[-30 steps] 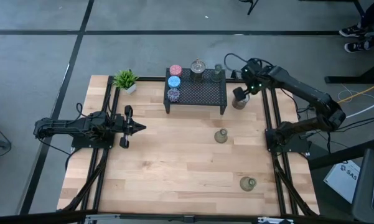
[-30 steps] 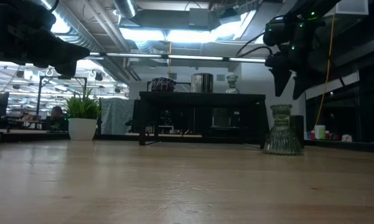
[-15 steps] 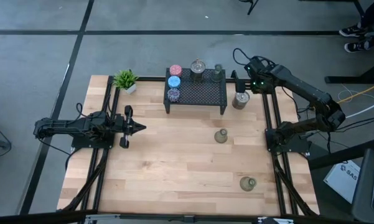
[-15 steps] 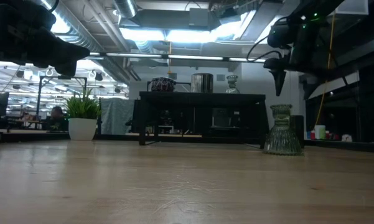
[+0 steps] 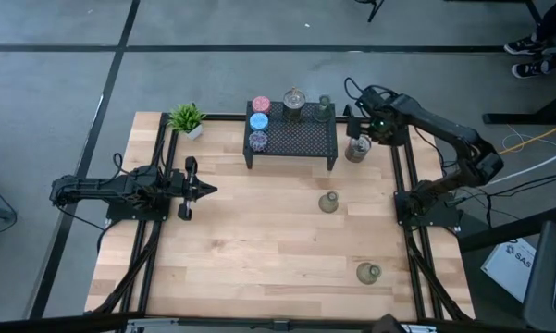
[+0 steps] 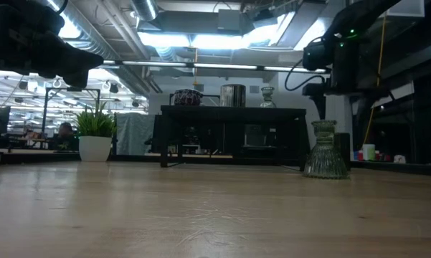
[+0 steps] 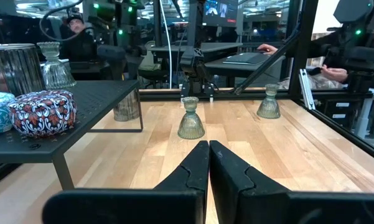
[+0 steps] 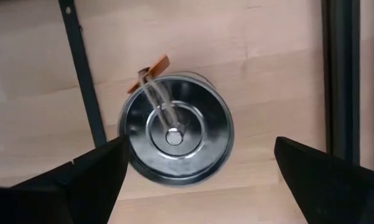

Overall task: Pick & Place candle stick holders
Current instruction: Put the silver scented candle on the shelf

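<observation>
— Two arms are being shown at a wooden table (image 5: 259, 240); where is each one being held?

— At the far right corner, the right gripper (image 5: 355, 125) is being held directly above a shiny silver holder (image 8: 179, 137), its fingers (image 8: 81, 171) being kept spread wide on either side, with nothing being touched. That silver holder is being seen standing on the table just beside the right end of the black mesh rack (image 5: 305, 139). The left gripper (image 5: 203, 190) is being kept well above the table's left side, its fingers (image 7: 196, 171) being pressed together on nothing.

— Where are the other holders being seen?

— On the rack, a pink holder (image 5: 261, 104), a light blue holder (image 5: 258, 121) and a speckled dark holder (image 5: 258, 140) are being displayed at its left end, with a metal holder (image 5: 294, 100) and a small glass holder (image 5: 324, 104) along its far edge. Two olive-grey holders are being left on the table: one (image 5: 328, 203) near the middle, another (image 5: 368, 272) near the front right. A potted plant (image 5: 187, 117) is being shown left of the rack.
</observation>
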Action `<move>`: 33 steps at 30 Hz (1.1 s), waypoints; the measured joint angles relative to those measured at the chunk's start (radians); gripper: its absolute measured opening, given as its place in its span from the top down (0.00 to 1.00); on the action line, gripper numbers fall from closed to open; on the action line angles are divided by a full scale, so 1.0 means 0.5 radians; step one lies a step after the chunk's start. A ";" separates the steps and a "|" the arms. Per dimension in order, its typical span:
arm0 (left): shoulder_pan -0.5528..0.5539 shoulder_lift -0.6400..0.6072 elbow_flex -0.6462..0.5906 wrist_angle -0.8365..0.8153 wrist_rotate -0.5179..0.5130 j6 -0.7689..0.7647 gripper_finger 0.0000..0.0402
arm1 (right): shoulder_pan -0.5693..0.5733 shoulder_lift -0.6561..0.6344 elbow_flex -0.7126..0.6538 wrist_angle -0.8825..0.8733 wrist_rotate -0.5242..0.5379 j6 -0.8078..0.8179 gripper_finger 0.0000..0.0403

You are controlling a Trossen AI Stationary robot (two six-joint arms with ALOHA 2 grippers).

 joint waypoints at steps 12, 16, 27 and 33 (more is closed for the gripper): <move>0.000 0.000 0.000 0.000 0.000 0.000 0.98 | 0.002 0.052 0.000 0.151 0.047 0.162 0.01; -0.001 0.000 0.000 0.000 0.000 0.000 0.98 | 0.002 0.052 -0.071 0.194 0.047 0.248 0.01; -0.001 0.000 0.000 0.000 0.001 -0.001 0.98 | 0.018 0.052 -0.217 0.407 -0.001 0.400 0.01; 0.000 0.000 0.000 0.000 0.000 -0.001 0.98 | 0.037 0.052 -0.217 0.459 -0.050 0.433 0.01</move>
